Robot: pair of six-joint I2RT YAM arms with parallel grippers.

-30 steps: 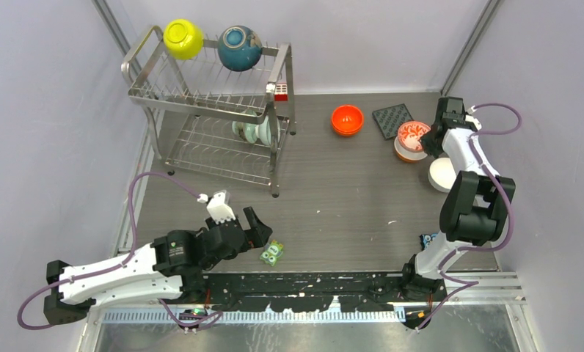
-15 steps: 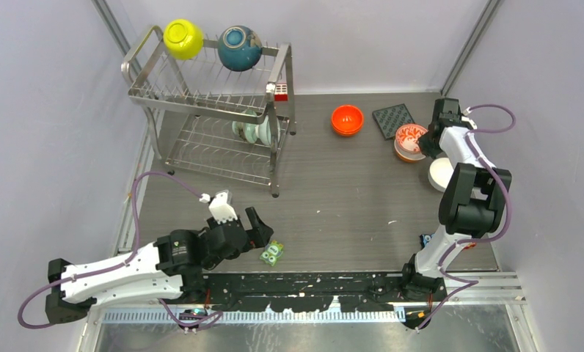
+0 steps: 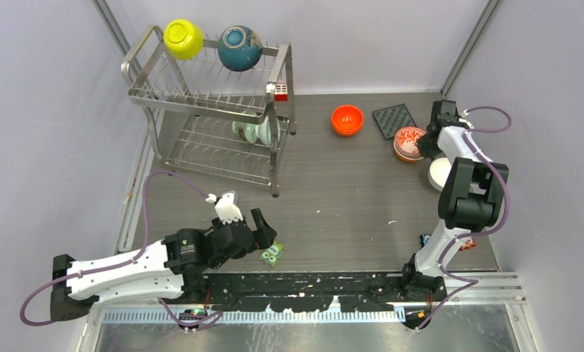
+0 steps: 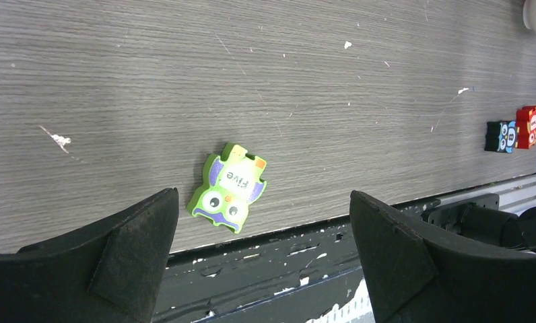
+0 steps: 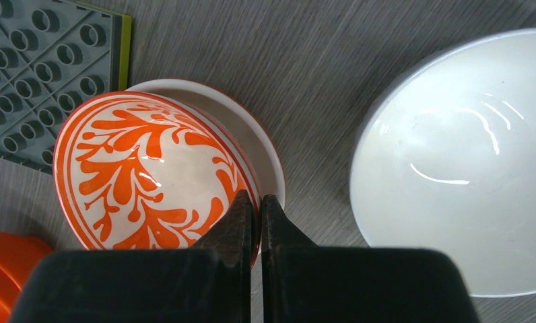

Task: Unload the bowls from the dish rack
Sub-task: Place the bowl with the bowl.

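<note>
Jaws of our right gripper (image 5: 255, 202) pinch the rim of the flowered bowl (image 3: 408, 139) at upper right of the top view, a grip only the wrist view shows us, while our left gripper (image 4: 264, 202) gapes wide.

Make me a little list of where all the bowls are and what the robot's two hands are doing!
top shelf of dish rack: yellow-green bowl, teal bowl
lower shelf: pale green bowls standing on edge, count unclear
loose on table: orange bowl, white bowl
right gripper: shut, pinching the rim of the flowered bowl, which sits tilted in another bowl
left gripper: open, empty, near a green toy block
</note>
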